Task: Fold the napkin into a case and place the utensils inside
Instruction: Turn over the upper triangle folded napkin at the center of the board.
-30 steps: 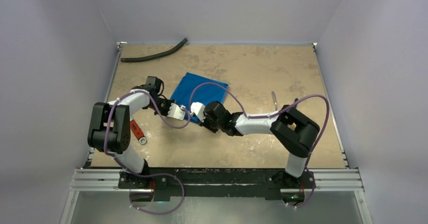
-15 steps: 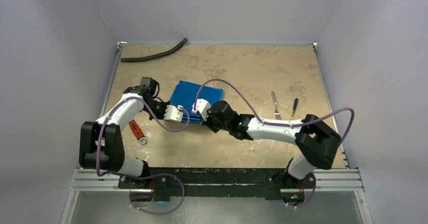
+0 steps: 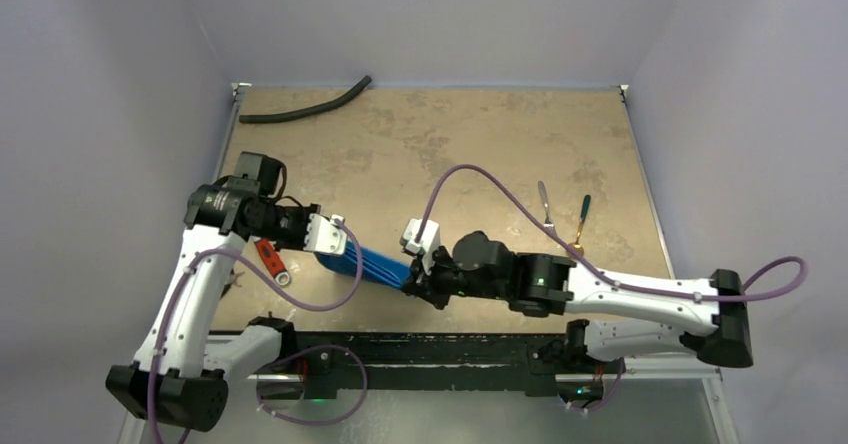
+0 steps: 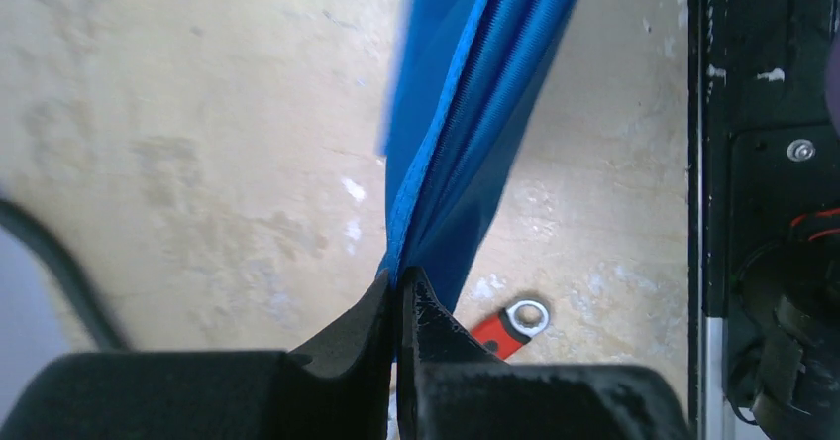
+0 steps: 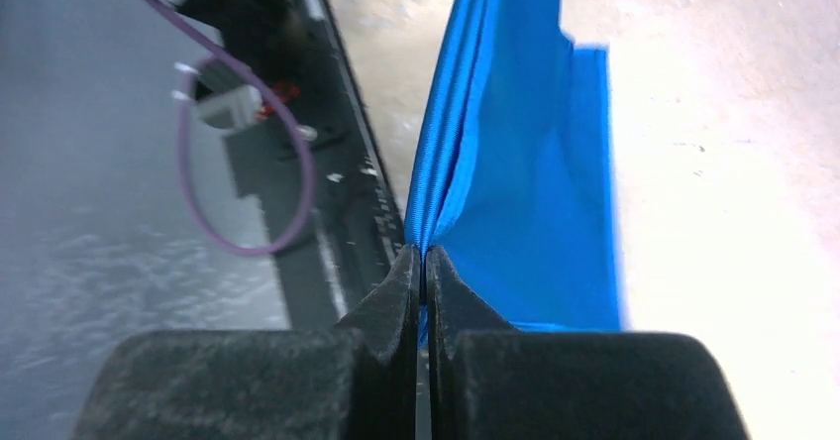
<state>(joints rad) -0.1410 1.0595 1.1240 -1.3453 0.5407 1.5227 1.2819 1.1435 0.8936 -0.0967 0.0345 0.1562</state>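
Top external: napkin [image 3: 375, 264] lifted well above the desk [image 3: 480, 154], hanging taut between left pincer [image 3: 336, 254] and right pincer [image 3: 414, 278], both clenched on it; folding continues.

Mottled tan table [image 3: 480, 134], black hose [image 3: 305, 110] curved along its far-left edge, red-handled wrench [image 3: 271, 261] lying near its left side, pale walls [image 3: 100, 84] around.
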